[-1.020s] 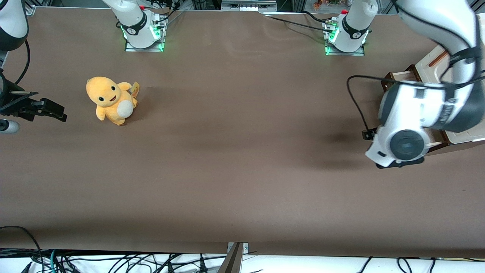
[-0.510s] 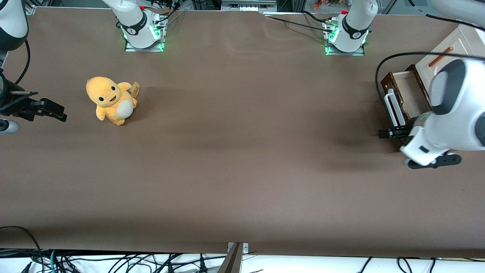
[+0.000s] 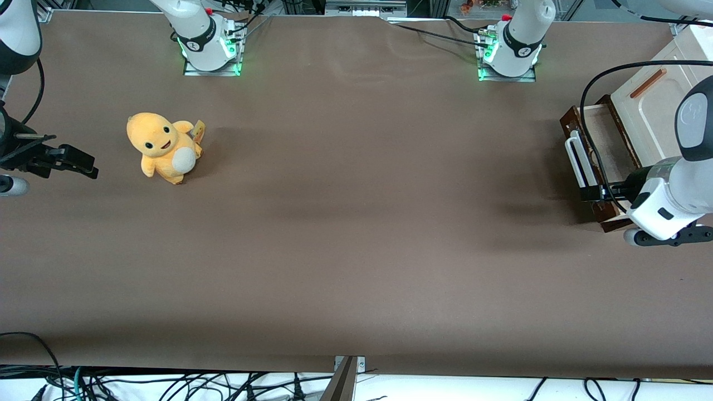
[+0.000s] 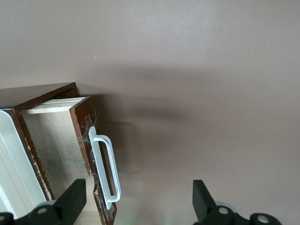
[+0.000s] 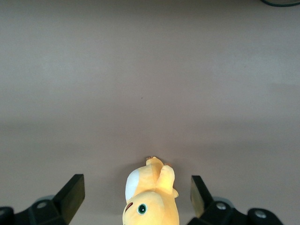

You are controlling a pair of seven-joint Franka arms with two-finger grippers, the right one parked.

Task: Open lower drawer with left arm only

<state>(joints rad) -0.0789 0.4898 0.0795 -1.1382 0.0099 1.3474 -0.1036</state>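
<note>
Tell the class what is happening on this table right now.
The left arm is working at the lower drawer, which stands pulled out of its cabinet so its pale inside shows. The gripper hangs above the drawer's white handle with its jaws spread wide, holding nothing. A yellow plush toy sits untouched on the table, toward the parked arm's end.
</note>
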